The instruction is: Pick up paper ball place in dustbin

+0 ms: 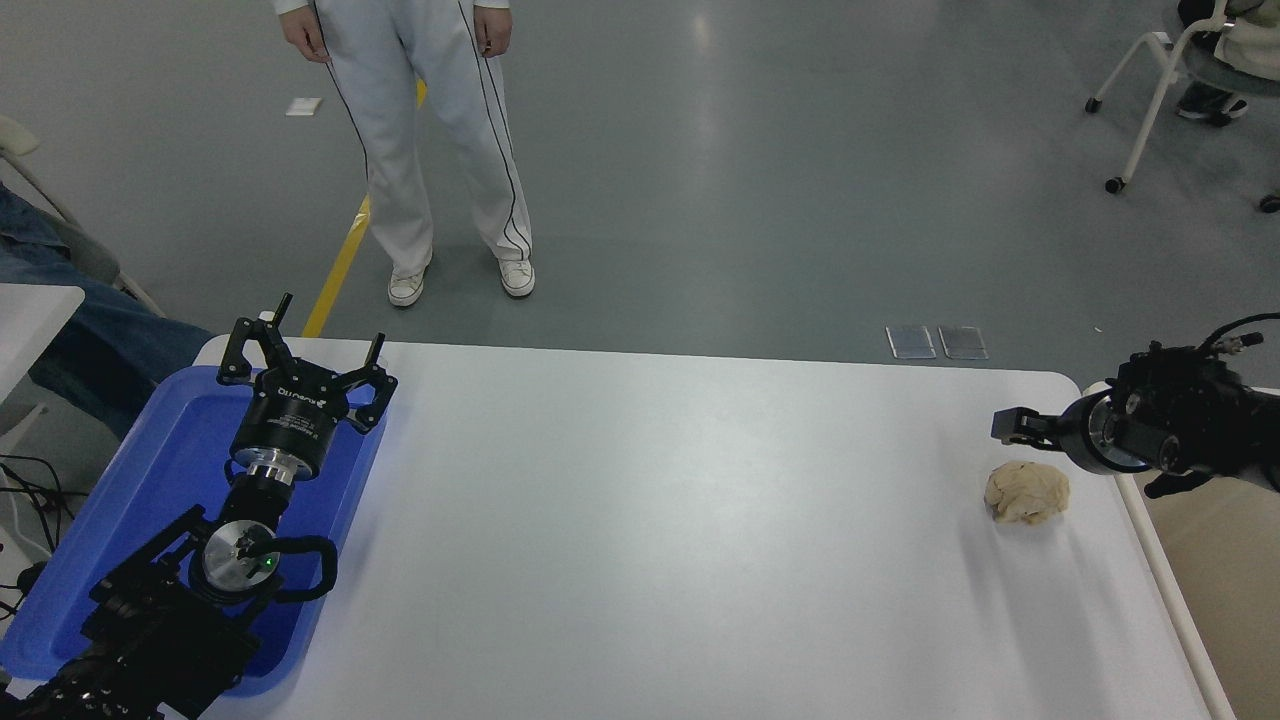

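The left claw [305, 368] hangs parked over the blue tray [150, 480] at the white table's [640, 520] near left, its fingers spread wide. The paper ball [1027, 492] lies on the table near the dustbin's [1165, 590] off-white rim. Just beyond the ball, the right claw [1010, 425] hovers; whether it is wide or narrow cannot be told. Farther off, a person [420, 150] stands on the floor.

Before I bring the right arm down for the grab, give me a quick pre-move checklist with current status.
1. Paper ball lying free on the table, nothing touching it: ok.
2. Right gripper centred over the ball: not ok, it sits just beyond it.
3. Right gripper open enough: cannot tell.
4. Dustbin beside the ball, at the table's right edge: ok.
5. Left gripper parked over the blue tray, out of the way: ok.
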`<state>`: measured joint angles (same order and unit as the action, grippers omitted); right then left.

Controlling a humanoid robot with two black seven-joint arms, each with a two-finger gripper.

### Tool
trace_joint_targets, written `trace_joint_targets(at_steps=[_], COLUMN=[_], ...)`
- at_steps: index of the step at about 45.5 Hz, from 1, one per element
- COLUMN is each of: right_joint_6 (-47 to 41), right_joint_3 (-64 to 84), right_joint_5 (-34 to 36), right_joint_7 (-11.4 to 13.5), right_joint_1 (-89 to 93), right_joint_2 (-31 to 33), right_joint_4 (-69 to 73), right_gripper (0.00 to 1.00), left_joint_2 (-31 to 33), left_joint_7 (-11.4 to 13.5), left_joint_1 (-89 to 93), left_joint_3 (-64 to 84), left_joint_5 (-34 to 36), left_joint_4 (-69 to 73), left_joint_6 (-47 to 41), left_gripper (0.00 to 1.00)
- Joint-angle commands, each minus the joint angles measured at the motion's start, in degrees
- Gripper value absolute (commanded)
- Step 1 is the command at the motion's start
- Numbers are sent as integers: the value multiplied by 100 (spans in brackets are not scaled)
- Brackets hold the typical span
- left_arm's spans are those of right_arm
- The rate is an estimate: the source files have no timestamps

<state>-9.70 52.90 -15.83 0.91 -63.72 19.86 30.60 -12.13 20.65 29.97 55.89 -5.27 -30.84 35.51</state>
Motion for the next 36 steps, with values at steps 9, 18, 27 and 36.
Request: trace_joint_targets(at_steps=[9, 18, 27, 36], right_joint_6=[846, 952, 952, 1057], right_joint_3=[-254, -245, -245, -254], right_joint_5=[-8, -8, 1, 10], right_joint_7=[6, 6, 6, 6], right_joint_1=[509, 781, 852, 914], right_joint_2=[-114, -316, -351, -360], right_joint_4=[-116, -467, -582, -582], right_gripper=[100, 100, 100, 98], left_joint_2=[0, 0, 0, 0], left_joint_7=[1, 1, 1, 1], left_joint_1=[0, 0, 0, 0], left_joint_3=[1, 1, 1, 1], left_joint_5=[0, 0, 0, 0], left_joint_4=[-1, -1, -1, -1], left_joint_6=[0, 0, 0, 0], left_gripper=[100, 100, 100, 100])
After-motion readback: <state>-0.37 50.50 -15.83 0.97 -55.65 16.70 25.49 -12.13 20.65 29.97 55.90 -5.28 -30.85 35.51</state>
